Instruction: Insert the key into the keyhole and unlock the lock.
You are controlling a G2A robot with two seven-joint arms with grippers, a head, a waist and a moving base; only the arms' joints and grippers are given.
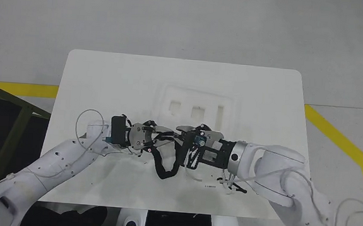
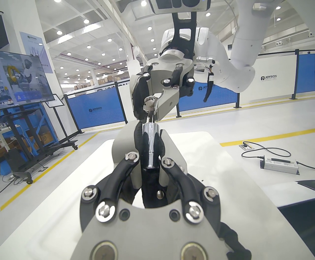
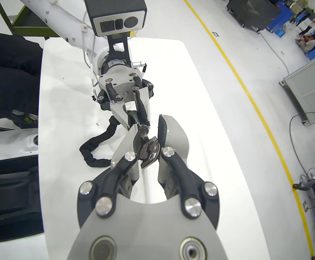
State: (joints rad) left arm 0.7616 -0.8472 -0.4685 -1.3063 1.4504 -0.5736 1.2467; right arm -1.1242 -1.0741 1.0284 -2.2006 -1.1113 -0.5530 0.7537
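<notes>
The left end effector pinches the lock above the counter, keyhole end turned toward the other arm so the opening is offered straight on. The right end effector is pressed together on the knurled head of the key, leaving the blade free. The blade meets the lock's end, but I cannot tell how deep. Held end to end, one wrist could twist while the other braces.
</notes>
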